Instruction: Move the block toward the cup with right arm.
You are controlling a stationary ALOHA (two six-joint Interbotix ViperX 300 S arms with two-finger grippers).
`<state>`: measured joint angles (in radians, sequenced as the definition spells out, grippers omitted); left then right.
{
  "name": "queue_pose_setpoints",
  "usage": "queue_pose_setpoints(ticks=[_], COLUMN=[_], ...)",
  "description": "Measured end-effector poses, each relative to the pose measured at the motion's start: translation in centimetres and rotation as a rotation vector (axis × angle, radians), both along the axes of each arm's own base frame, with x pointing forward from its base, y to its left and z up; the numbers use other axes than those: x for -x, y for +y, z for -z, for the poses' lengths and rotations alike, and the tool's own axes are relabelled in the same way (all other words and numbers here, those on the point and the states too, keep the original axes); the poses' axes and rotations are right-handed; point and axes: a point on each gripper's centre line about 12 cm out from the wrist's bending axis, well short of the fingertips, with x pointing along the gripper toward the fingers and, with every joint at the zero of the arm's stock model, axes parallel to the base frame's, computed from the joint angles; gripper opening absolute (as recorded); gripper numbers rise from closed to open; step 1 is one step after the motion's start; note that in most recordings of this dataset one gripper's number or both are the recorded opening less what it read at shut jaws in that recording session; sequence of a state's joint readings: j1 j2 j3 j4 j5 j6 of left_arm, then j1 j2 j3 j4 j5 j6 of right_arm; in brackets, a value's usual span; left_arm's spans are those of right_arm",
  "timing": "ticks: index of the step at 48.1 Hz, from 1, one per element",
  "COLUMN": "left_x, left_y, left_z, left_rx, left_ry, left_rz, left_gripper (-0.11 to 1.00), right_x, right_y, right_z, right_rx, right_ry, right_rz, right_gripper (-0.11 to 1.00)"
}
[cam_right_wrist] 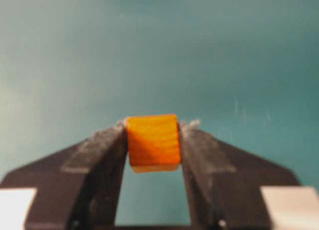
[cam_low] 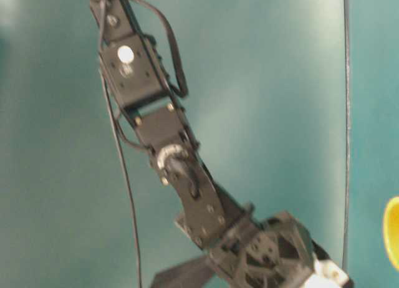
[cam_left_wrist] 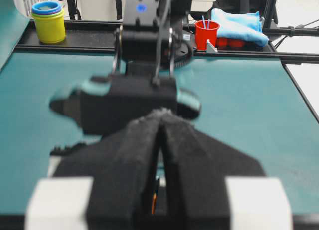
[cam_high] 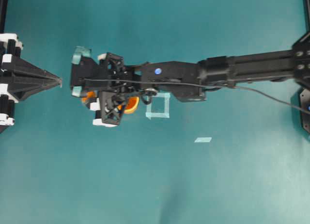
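The block [cam_right_wrist: 152,142] looks like wood, with visible grain under a smooth orange finish. The right gripper [cam_right_wrist: 152,140] has matt black fingers [cam_right_wrist: 102,150] whose inner edges look rough and fuzzy. The table [cam_high: 145,185] is a matt teal surface with faint scuffs. The tape square [cam_high: 158,106] looks pale and papery.

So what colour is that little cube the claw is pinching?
Orange, with faint wood grain: the block shows best in the right wrist view.
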<state>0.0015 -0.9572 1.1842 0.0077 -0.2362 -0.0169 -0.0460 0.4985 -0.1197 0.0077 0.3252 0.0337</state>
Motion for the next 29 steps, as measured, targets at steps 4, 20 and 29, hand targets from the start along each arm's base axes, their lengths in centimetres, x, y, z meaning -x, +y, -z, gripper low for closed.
queue_pose_setpoints(ticks=[4, 20, 29], left_x=[0.0, 0.0, 0.0], left_y=[0.0, 0.0, 0.0], left_z=[0.0, 0.0, 0.0], left_rx=[0.0, 0.0, 0.0], left_ry=[0.0, -0.002, 0.0], left_rz=[0.0, 0.0, 0.0], left_gripper=[0.0, 0.0, 0.0], right_x=[0.9, 5.3, 7.8], right_y=[0.0, -0.1, -0.2], right_z=[-0.6, -3.2, -3.5], right_rx=[-0.002, -0.003, -0.025], right_ry=[-0.008, -0.077, -0.089], right_rz=[0.002, 0.012, 0.035], right_gripper=[0.43, 0.43, 0.43])
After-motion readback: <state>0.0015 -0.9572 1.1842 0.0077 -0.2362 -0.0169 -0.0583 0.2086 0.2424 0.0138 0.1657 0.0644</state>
